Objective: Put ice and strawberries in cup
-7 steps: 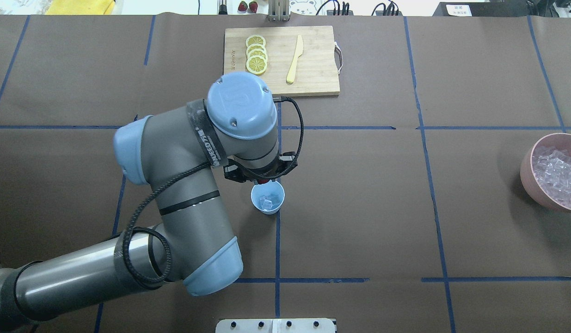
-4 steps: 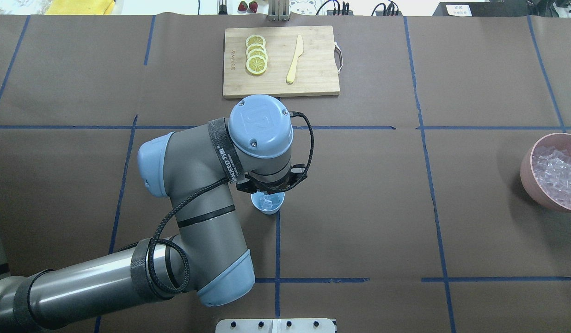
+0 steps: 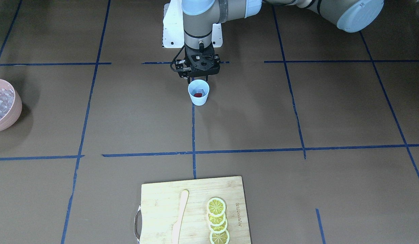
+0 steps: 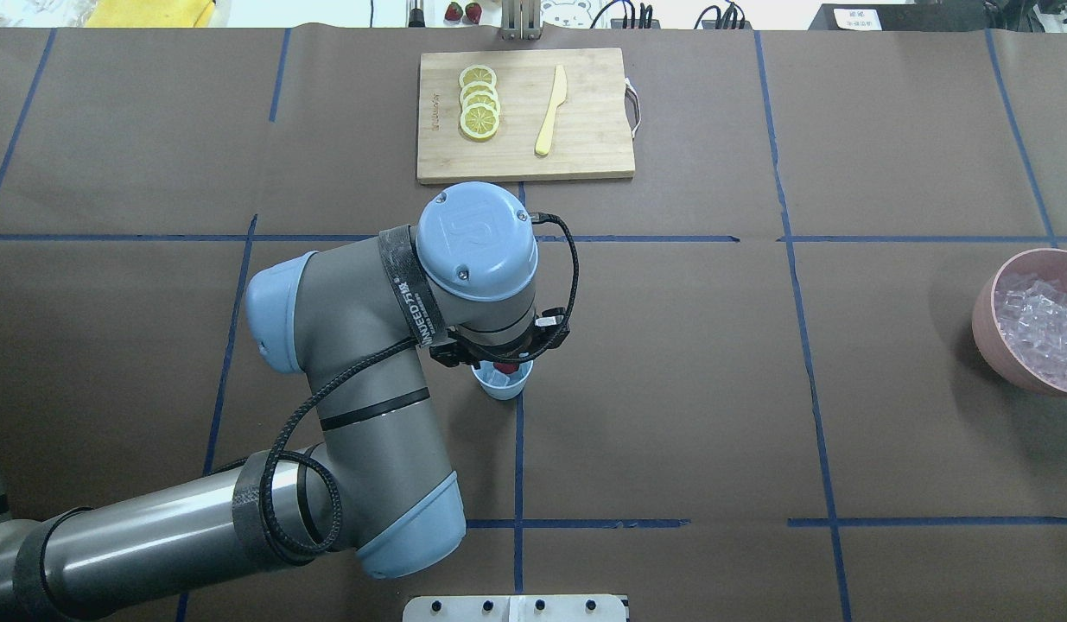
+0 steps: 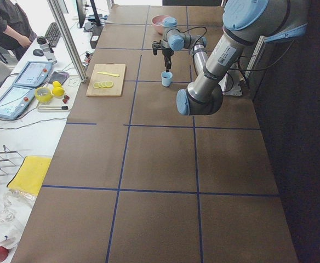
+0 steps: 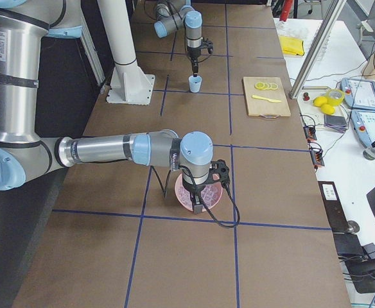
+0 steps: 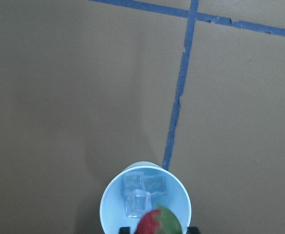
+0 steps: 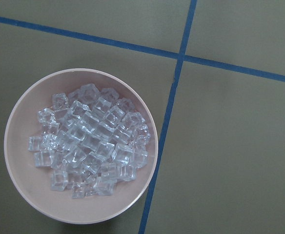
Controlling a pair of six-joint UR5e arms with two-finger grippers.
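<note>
Step in hand is the drop: your left fingers [image 3: 189, 79] are open and have let the strawberry [image 7: 157, 223] go into the cup [image 7: 106, 207], with ice [image 7: 136, 202] already in the cup. Next you'd lift straight clear of the cup. Can't tell the width of the right fingers [image 6: 197, 204], far from the cup.

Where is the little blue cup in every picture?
Exterior front-facing: cup in the upper middle.
Overhead exterior: cup just below centre, partly under the left arm.
Exterior left: cup small, in the upper middle.
Exterior right: cup small, in the upper middle.
Left wrist-mounted: cup at the bottom edge, seen from above.
Right wrist-mounted: not in it.
Shared landmark: the blue tape line that runs up to the cup.
</note>
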